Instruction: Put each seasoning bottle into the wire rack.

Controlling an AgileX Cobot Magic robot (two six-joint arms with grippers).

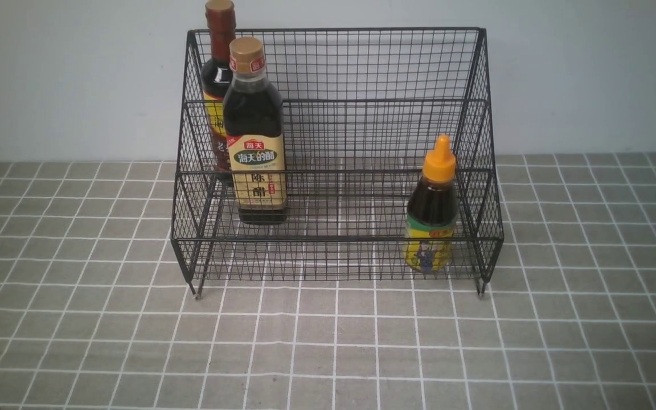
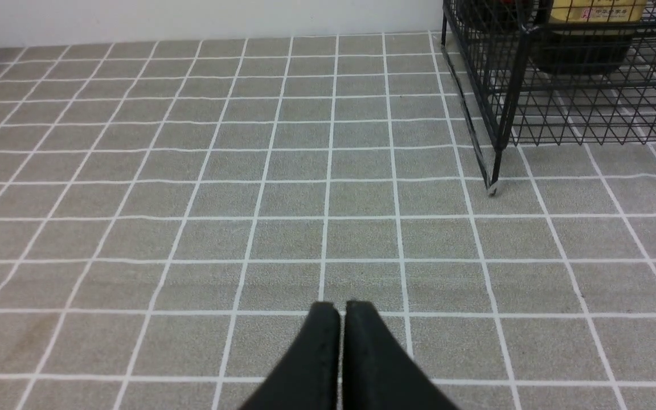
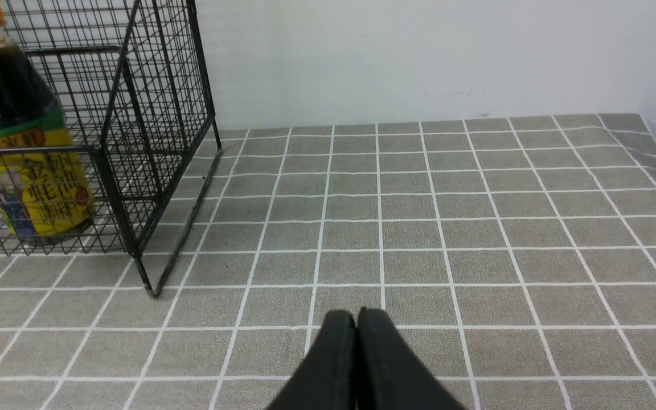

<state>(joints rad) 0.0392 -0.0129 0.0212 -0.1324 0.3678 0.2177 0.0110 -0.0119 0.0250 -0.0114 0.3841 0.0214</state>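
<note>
A grey tablecloth [image 1: 328, 341] with white grid lines meets a pale wall [image 1: 77, 74]. The black wire rack [image 1: 336, 102] holds all three dark bottles upright: brown-capped bottle [image 1: 218, 85] back-left, gold-capped bottle [image 1: 255, 134] before it, orange-nozzle squeeze bottle [image 1: 433, 210] front-right. My left gripper [image 2: 341, 310] and right gripper [image 3: 356, 318] are pinched closed, empty.

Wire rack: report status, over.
Both pincers shut, empty. Three bottles upright in wire rack. Nothing in the way.

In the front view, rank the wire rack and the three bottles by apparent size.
1. Black wire-mesh rack
2. Gold-capped dark vinegar bottle
3. Orange-capped squeeze bottle
Unranked: brown-capped slim-necked bottle, partly hidden behind the gold-capped one.
</note>
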